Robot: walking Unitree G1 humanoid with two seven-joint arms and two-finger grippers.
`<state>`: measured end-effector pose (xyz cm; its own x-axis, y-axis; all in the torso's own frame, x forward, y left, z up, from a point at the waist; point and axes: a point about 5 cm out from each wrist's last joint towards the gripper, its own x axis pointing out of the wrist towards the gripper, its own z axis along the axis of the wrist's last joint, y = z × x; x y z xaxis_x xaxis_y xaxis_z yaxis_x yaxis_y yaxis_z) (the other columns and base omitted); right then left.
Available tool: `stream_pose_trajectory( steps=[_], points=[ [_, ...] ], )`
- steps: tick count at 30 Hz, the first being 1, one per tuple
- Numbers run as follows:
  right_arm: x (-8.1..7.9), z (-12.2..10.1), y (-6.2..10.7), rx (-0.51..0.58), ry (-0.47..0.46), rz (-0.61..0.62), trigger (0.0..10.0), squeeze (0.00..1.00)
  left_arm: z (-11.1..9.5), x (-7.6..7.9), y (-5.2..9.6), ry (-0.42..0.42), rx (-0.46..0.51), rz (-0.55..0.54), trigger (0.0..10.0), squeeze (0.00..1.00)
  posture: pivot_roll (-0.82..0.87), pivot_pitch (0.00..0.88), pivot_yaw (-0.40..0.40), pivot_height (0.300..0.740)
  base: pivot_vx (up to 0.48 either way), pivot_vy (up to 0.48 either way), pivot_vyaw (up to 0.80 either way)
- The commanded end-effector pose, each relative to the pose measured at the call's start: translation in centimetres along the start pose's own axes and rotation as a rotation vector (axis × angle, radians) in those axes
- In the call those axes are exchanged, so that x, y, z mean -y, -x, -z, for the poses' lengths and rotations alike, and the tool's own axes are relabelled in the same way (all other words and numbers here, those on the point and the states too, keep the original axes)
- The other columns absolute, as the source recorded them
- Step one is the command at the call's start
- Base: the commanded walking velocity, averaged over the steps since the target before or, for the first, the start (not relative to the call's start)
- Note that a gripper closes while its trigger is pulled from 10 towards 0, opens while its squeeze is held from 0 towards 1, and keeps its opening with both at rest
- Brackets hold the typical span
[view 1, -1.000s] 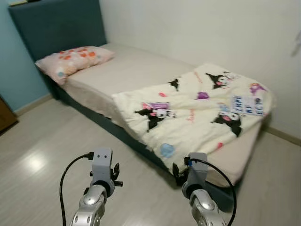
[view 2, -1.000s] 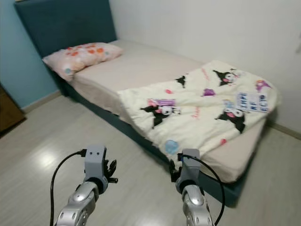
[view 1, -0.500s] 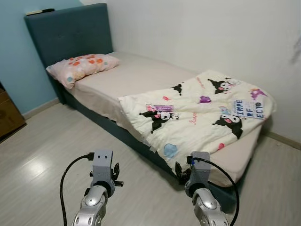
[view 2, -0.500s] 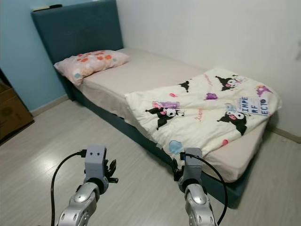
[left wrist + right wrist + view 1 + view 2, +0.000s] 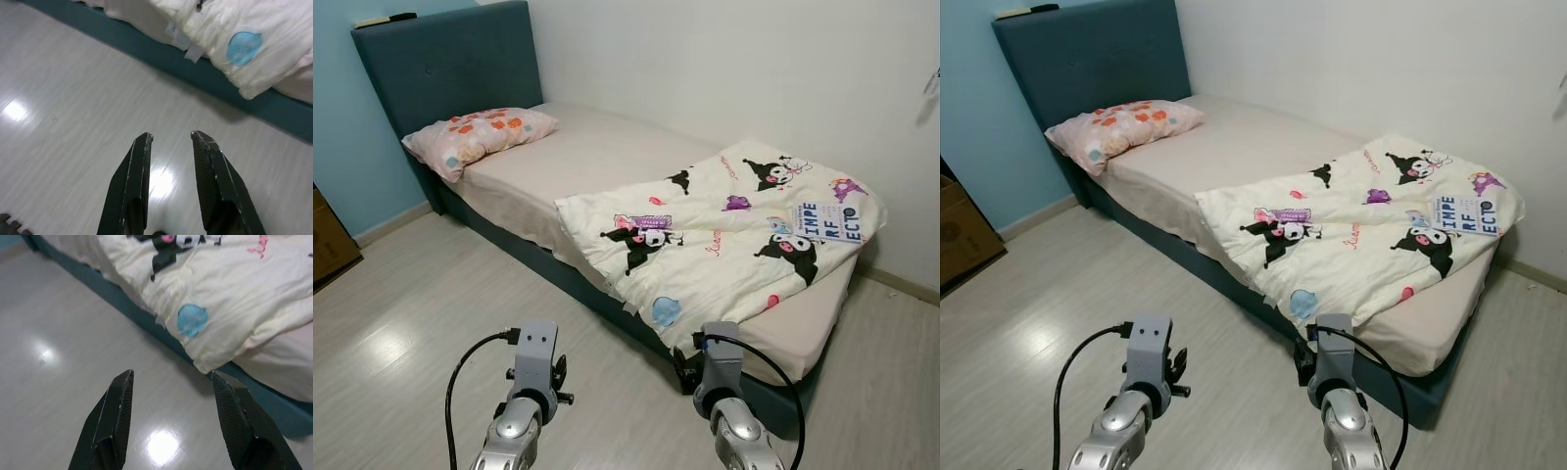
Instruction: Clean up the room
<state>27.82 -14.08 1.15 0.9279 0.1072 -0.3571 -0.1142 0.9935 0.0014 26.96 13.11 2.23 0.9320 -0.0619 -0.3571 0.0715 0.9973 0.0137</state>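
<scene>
Cream cartoon-print quilt (image 5: 724, 240) rumpled across teal-framed bed (image 5: 524, 240).

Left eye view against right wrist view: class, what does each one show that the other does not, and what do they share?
Left eye view alone: the pink pillow, the blue headboard, the wall and both silver arms. Right wrist view alone: the close-up of the right claw, its two black fingers spread open above the pale floor. Shared: the cartoon-print duvet with its blue patch hanging over the teal bed frame.
</scene>
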Motion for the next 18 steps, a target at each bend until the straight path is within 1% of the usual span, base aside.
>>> stream_pose_trajectory(
  steps=[1,2,3,4,5,6,7,9,11,12,14,18],
  points=[
    [-0.5,3.0,0.8,-0.126,0.038,-0.042,10.0,0.00,2.7,-0.5,0.6,-0.048,-0.101,0.005,10.0,0.00,-0.02,0.061,0.008,0.740,0.000,0.000,0.00],
    [-0.5,3.0,0.8,-0.126,0.038,-0.042,10.0,0.00,2.7,-0.5,0.6,-0.048,-0.101,0.005,10.0,0.00,-0.02,0.061,0.008,0.740,0.000,0.000,0.00],
    [-0.5,4.2,1.2,-0.181,0.049,-0.054,10.0,0.00,3.7,-0.7,0.8,-0.055,-0.157,-0.001,10.0,0.00,-0.02,0.057,0.009,0.740,0.000,0.000,0.00],
    [-0.5,4.2,1.2,-0.181,0.049,-0.054,10.0,0.00,3.7,-0.7,0.8,-0.055,-0.157,-0.001,10.0,0.00,-0.02,0.057,0.009,0.740,0.000,0.000,0.00],
    [-0.6,4.9,1.5,-0.210,0.054,-0.058,10.0,0.00,4.3,-0.8,0.9,-0.056,-0.190,-0.007,10.0,0.00,-0.02,0.055,0.010,0.740,0.000,0.000,0.00],
    [-0.4,5.2,1.7,-0.224,0.054,-0.049,10.0,0.00,4.6,-1.1,1.0,-0.057,-0.205,-0.026,10.0,0.00,-0.02,0.053,0.011,0.740,0.000,0.000,0.00],
    [-0.1,5.5,1.8,-0.232,0.051,-0.031,10.0,0.00,4.8,-1.5,1.1,-0.034,-0.215,-0.055,10.0,0.00,-0.02,0.050,0.012,0.740,0.000,0.000,0.00],
    [-0.1,5.5,1.8,-0.232,0.051,-0.031,10.0,0.00,4.8,-1.5,1.1,-0.034,-0.215,-0.055,10.0,0.00,-0.02,0.050,0.012,0.740,0.000,0.000,0.00],
    [0.2,5.6,1.9,-0.229,0.045,-0.004,10.0,0.00,4.8,-2.0,1.1,0.008,-0.210,-0.089,10.0,0.00,-0.02,0.047,0.012,0.740,0.000,0.000,0.00],
    [0.2,5.6,1.9,-0.229,0.045,-0.004,10.0,0.00,4.8,-2.0,1.1,0.008,-0.210,-0.089,10.0,0.00,-0.02,0.047,0.012,0.740,0.000,0.000,0.00],
    [0.4,5.3,1.8,-0.208,0.040,0.001,10.0,0.00,4.2,-2.0,0.9,0.036,-0.179,-0.083,10.0,0.00,-0.02,0.044,0.011,0.740,0.000,0.000,0.00],
    [0.4,4.8,1.5,-0.185,0.035,0.000,10.0,0.00,3.6,-1.7,0.6,0.035,-0.142,-0.063,10.0,0.00,-0.02,0.042,0.011,0.740,0.000,0.000,0.00]
  ],
)
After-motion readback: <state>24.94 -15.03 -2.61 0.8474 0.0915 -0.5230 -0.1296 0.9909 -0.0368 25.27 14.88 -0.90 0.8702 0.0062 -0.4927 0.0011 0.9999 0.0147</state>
